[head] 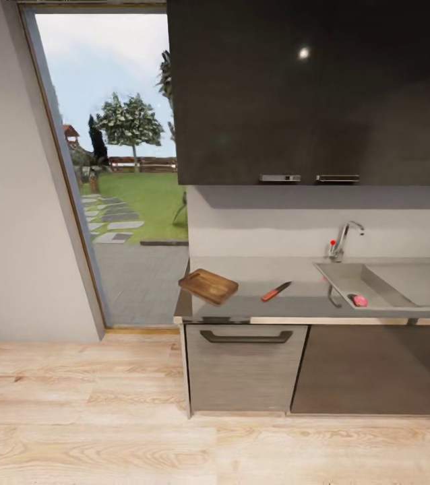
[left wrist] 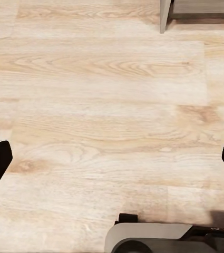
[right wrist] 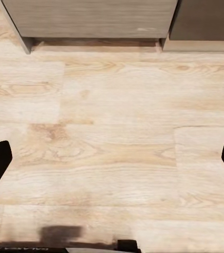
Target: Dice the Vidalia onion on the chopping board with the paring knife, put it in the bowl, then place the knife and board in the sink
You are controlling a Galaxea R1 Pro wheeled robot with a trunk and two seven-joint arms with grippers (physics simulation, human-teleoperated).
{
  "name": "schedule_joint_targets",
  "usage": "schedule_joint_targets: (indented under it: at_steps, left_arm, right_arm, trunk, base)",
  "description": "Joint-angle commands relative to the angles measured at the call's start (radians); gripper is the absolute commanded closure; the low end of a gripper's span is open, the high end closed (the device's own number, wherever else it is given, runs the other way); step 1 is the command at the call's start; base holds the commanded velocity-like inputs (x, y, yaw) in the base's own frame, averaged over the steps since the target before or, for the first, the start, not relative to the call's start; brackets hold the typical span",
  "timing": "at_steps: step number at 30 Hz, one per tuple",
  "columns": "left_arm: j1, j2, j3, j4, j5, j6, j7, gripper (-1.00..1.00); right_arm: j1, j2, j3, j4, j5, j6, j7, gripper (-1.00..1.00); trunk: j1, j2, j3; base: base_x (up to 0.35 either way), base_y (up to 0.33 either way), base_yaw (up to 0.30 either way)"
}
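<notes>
Vidalia onion [head: 359, 300] sat in the sink [head: 404, 283] at the right of the head view, tucked against the basin's near-left wall, just below the chrome tap [head: 342, 241]. Chopping board [head: 208, 285] lay at center-left on the countertop [head: 255, 304], its left corner poking past the counter end toward the glass door [head: 117, 195]. Paring knife [head: 275, 291] lay between board and sink, apart from both, red handle toward the front edge. Couldn't spot the bowl. Both wrist views looked down at wood floor; left gripper [left wrist: 112, 158] and right gripper [right wrist: 112, 158] were spread wide, nothing between the fingers. Risks as I judged them: robot stood well back, so a sloppy approach could clip the lower cabinet [head: 245, 367]; onion hugging the basin wall leaves little finger room and it could roll away; a nudge could tip the overhanging board off the end; knife lies flat, hard to pinch.
</notes>
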Motion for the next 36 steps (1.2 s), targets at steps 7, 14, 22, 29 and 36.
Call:
schedule_joint_targets:
  at_steps: [7,14,22,29,36]
  left_arm:
    - [0.001,0.000,0.000,-0.001,-0.002,-0.001,0.002,-1.00]
    - [0.001,0.000,0.000,-0.001,-0.002,-0.001,0.002,-1.00]
    - [0.001,0.000,0.000,-0.002,-0.003,-0.001,0.002,-1.00]
    - [0.001,0.000,0.000,-0.003,-0.004,-0.001,0.002,-1.00]
    - [0.001,0.000,0.000,-0.002,-0.004,-0.001,0.002,-1.00]
  right_arm:
    - [0.000,0.000,0.000,0.001,0.000,-0.003,0.000,-1.00]
    - [0.000,0.000,0.000,0.001,0.000,-0.003,0.000,-1.00]
    - [0.000,0.000,0.000,0.001,0.000,-0.004,0.000,-1.00]
    - [0.000,0.000,0.000,0.001,0.000,-0.004,0.000,-1.00]
    - [0.000,0.000,0.000,0.001,0.000,-0.004,0.000,-1.00]
  trunk:
    - [0.000,-0.001,0.000]
    - [0.000,-0.001,0.000]
    - [0.000,-0.001,0.000]
    - [0.000,-0.001,0.000]
    - [0.000,-0.001,0.000]
  base:
    - [-0.301,0.000,0.000]
    - [-0.334,0.000,0.000]
    - [-0.160,0.000,0.000]
    - [-0.008,0.000,0.000]
    - [0.000,0.000,0.000]
